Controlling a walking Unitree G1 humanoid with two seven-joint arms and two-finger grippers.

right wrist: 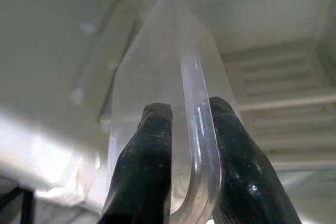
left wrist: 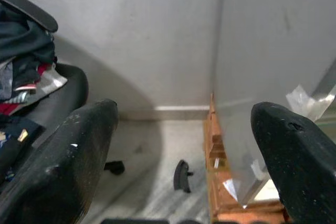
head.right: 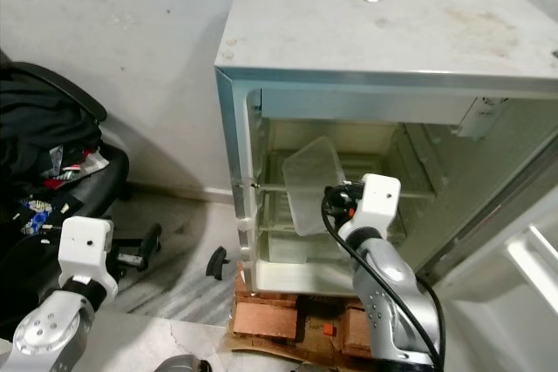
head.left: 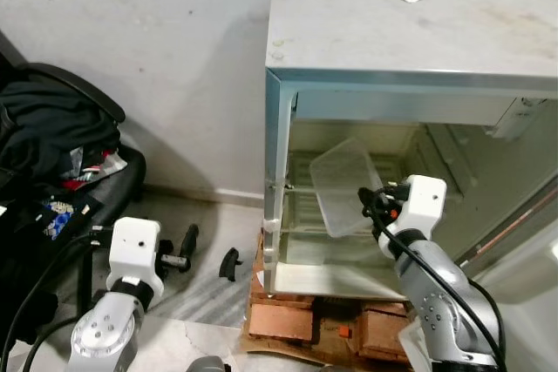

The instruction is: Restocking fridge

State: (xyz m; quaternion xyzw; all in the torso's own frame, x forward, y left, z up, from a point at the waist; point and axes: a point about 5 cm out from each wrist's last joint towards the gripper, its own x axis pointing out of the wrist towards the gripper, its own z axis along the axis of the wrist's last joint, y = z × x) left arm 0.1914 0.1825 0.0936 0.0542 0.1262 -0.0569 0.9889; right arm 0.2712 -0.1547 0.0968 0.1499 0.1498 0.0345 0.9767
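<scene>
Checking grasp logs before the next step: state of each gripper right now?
Left gripper: open, holding nothing, low beside the fridge.
Right gripper: shut on the rim of a clear plastic container inside the open fridge.

The open fridge (head.left: 410,32) stands on bricks (head.left: 288,315); a chair (head.left: 78,172) is to its left; a tub (head.left: 344,185) is inside.
</scene>
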